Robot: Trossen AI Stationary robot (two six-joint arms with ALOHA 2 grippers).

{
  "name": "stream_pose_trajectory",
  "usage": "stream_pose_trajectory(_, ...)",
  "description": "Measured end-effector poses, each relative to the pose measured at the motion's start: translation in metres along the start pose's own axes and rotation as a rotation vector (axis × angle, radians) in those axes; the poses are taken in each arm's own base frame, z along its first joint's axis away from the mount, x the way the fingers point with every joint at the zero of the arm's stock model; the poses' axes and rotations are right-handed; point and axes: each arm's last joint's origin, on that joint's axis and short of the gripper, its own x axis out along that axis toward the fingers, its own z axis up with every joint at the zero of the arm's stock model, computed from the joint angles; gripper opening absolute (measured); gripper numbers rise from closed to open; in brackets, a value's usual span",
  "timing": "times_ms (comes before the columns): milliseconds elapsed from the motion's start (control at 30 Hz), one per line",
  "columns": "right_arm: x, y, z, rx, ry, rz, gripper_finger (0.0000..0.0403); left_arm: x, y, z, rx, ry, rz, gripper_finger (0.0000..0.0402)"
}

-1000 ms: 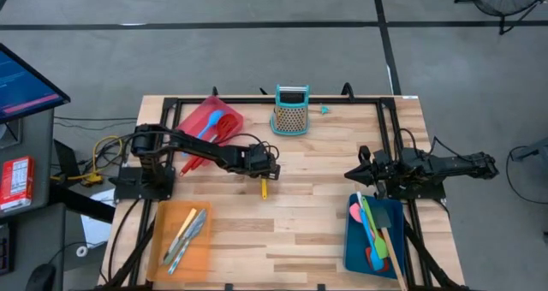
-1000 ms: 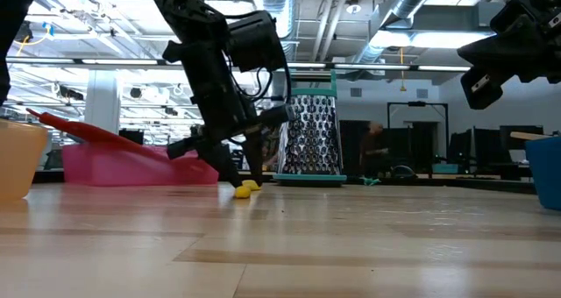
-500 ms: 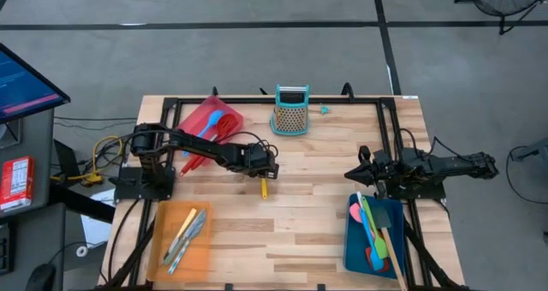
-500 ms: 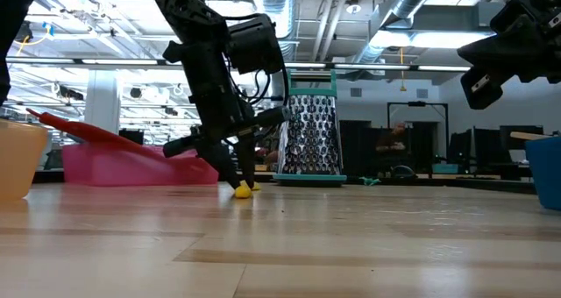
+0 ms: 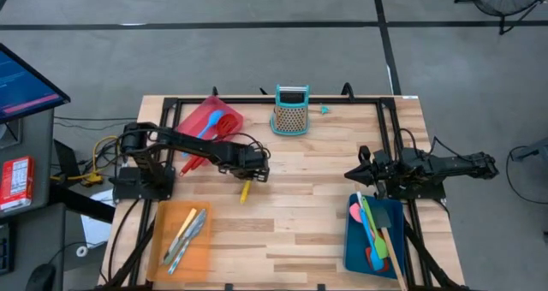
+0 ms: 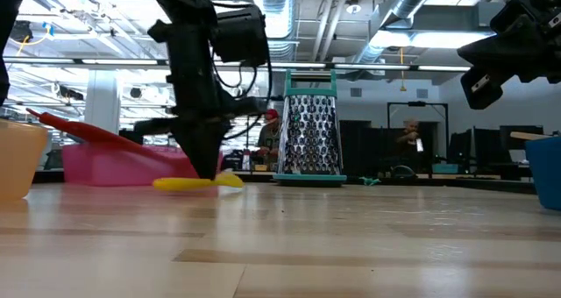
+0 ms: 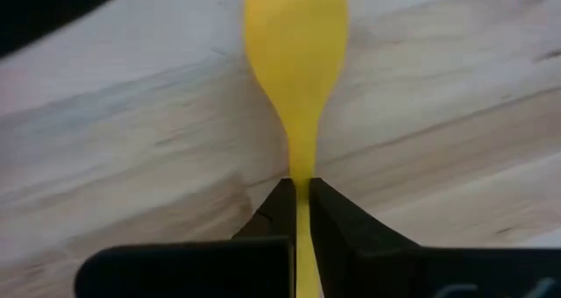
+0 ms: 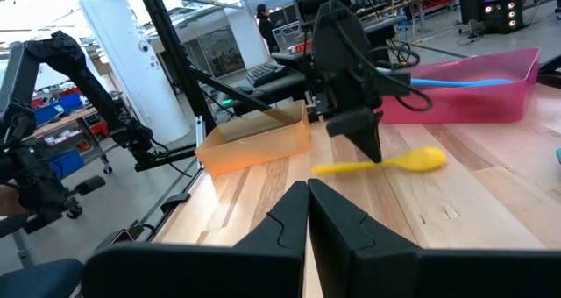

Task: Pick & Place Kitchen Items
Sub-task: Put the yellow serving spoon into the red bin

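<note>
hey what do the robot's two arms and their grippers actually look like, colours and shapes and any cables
Both arms are dark, nearly black, built of jointed segments. The left arm ends in a blocky wrist; its left gripper has two flat black wedge-shaped fingers tapering to narrow tips. The right arm looks the same, and the right gripper shows matching angular black fingers. Yellow and dark cables trail from the left arm's base. No markings are legible.

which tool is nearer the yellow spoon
Left. The left tool is shut on the yellow spoon handle; the right tool waits apart by the blue tray.
</note>
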Motion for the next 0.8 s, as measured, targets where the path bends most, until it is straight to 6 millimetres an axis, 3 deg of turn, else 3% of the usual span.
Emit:
stream_pose_trajectory(433,0.000,0.000,0.000,0.000,0.000,0.000,0.0010,-0.057,0.005,0.004,-0.015,-0.150,-0.118,0.0001)
stream_pose_trajectory(633,0.000,0.000,0.000,0.000,0.000,0.000,0.0010,-0.057,0.004,0.004,0.035,-0.186,-0.116,0.0017)
stream_pose_trajectory(800,0.000,0.000,0.000,0.000,0.000,0.000,0.0010,-0.050,0.001,0.000,0.083,-0.146,-0.111,0.0064)
